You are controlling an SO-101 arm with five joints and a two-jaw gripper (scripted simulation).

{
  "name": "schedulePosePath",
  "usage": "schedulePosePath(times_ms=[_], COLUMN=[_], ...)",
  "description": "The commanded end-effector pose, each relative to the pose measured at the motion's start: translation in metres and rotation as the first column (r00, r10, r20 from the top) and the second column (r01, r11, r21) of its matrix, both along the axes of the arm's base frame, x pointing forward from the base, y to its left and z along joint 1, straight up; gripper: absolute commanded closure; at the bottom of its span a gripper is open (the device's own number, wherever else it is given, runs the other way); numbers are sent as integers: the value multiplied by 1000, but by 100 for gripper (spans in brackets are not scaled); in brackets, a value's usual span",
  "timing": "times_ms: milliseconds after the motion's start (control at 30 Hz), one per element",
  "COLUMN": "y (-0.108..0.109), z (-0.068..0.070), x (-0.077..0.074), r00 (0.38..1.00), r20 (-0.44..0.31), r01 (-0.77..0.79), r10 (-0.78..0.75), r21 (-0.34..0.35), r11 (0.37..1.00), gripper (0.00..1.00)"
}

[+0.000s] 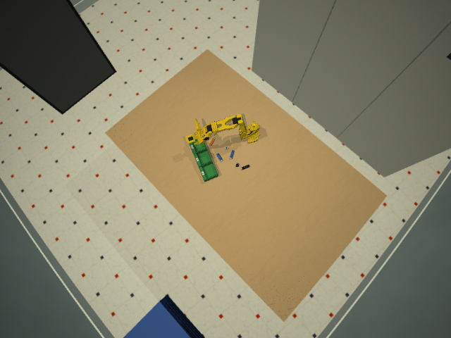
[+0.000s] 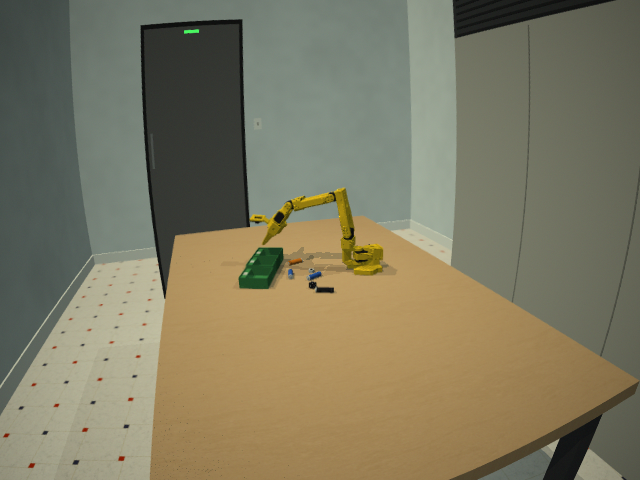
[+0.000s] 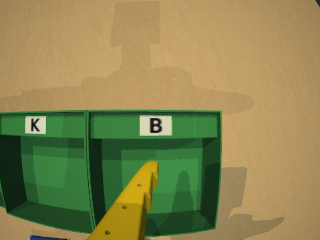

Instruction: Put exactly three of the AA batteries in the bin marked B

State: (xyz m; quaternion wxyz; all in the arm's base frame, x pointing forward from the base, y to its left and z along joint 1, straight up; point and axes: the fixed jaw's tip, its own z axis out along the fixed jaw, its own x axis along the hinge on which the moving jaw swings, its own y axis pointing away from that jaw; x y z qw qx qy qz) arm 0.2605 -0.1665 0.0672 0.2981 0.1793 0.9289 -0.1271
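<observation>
My gripper is open and empty, above the bin marked B. One yellow jaw crosses the wrist view and hides part of that bin; no thing shows on the visible part of its floor. Two blue cylinders that look like batteries lie beside the bins: one is nearer them, the other nearer the arm's base. An orange cylinder lies beside bin B. A black cylinder lies farther off. Whether the orange and black ones are AA batteries I cannot tell.
The bin marked K adjoins bin B, and a third green bin is at the other end of the row. A small pale ring-like thing and a small black thing lie among the cylinders.
</observation>
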Motion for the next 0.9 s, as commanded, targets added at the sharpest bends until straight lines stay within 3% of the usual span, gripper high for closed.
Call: schedulePosePath(times_ms=[0, 867], y=[-7, -6], z=[12, 10], x=[6, 5], r00=[999, 999], r20=[47, 38], r01=[2, 1], r10=[0, 0], r21=[-37, -31], r11=[999, 1000], gripper=[0, 0])
